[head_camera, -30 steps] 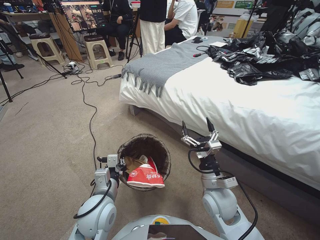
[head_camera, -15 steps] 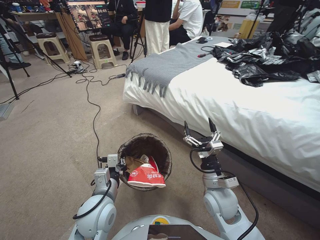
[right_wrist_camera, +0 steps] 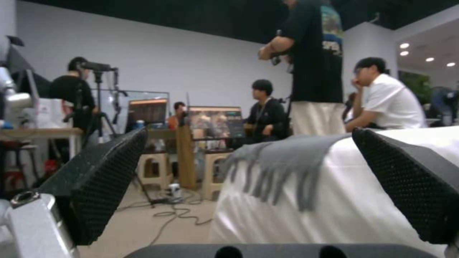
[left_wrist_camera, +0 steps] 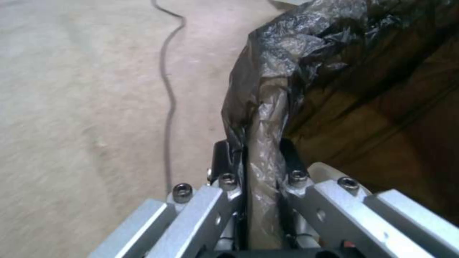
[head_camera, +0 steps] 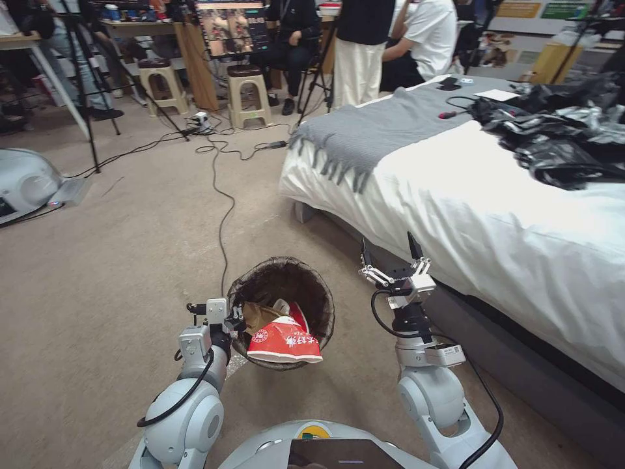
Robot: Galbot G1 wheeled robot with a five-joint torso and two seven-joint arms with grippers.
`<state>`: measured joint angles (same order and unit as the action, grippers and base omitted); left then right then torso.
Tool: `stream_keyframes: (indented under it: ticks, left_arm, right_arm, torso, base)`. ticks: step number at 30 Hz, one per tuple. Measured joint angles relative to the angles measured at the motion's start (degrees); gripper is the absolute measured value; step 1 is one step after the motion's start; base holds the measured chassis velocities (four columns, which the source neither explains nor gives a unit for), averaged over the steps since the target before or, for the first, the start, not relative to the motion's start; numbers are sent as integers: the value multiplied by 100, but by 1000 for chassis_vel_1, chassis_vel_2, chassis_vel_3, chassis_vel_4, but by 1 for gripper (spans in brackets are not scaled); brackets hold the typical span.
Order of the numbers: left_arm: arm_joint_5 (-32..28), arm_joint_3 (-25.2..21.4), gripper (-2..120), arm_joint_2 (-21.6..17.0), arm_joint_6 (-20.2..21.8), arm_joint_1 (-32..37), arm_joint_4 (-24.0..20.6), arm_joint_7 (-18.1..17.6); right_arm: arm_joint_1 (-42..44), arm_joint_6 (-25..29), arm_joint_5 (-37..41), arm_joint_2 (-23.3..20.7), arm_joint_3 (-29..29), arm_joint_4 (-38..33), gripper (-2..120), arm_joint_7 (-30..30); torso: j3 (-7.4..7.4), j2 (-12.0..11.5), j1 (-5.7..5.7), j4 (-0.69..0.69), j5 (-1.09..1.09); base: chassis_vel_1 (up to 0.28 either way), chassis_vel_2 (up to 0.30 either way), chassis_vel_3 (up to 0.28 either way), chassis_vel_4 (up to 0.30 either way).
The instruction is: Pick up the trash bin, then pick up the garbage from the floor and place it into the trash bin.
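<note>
The trash bin point(head_camera: 281, 284), round and lined with a dark bag, hangs just above the carpet in front of me. My left gripper point(head_camera: 233, 320) is shut on its near-left rim; the left wrist view shows the bag-covered rim point(left_wrist_camera: 265, 107) pinched between the fingers point(left_wrist_camera: 221, 157). Inside the bin lie garbage pieces: a red-and-white snack wrapper point(head_camera: 284, 341) and crumpled brown paper point(head_camera: 260, 317). My right gripper point(head_camera: 388, 249) stands open and empty, pointing up, to the right of the bin beside the bed. Its black fingers point(right_wrist_camera: 95, 172) frame the room in the right wrist view.
A bed point(head_camera: 495, 215) with a white sheet, a grey throw point(head_camera: 377, 127) and a heap of black bags point(head_camera: 560, 130) fills the right. A black cable point(head_camera: 224, 208) runs across the carpet toward the bin. Stools, tripods, desks and people stand at the back. A white machine point(head_camera: 26, 182) sits far left.
The whole head view has shifted right, so the camera has turned left; a white machine has come into view at the left. Bin and both grippers keep their places relative to me.
</note>
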<state>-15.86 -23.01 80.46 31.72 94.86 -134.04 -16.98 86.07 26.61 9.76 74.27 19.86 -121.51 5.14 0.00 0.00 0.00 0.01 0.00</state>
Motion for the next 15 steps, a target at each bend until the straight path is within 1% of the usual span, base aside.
stream_keyframes:
  ticks: [4,11,15]
  left_arm:
    - [-36,-23,2,-5,29,-13,-38,-6]
    - [-204,-137,2,-23,195,-33,-196,-67]
    - [-245,-179,2,-17,209,-30,-236,-89]
  right_arm:
    - [0,1,-1,7,-1,19,100,0]
    - [-6,74,-32,33,9,147,100,-2]
    - [24,146,-82,45,10,197,100,-4]
  torso:
    - [0,0,0,0,0]
    - [0,0,0,0,0]
    - [0,0,0,-1,0]
  base:
    - [107,118,128,104]
    - [123,122,126,130]
    - [125,123,116,125]
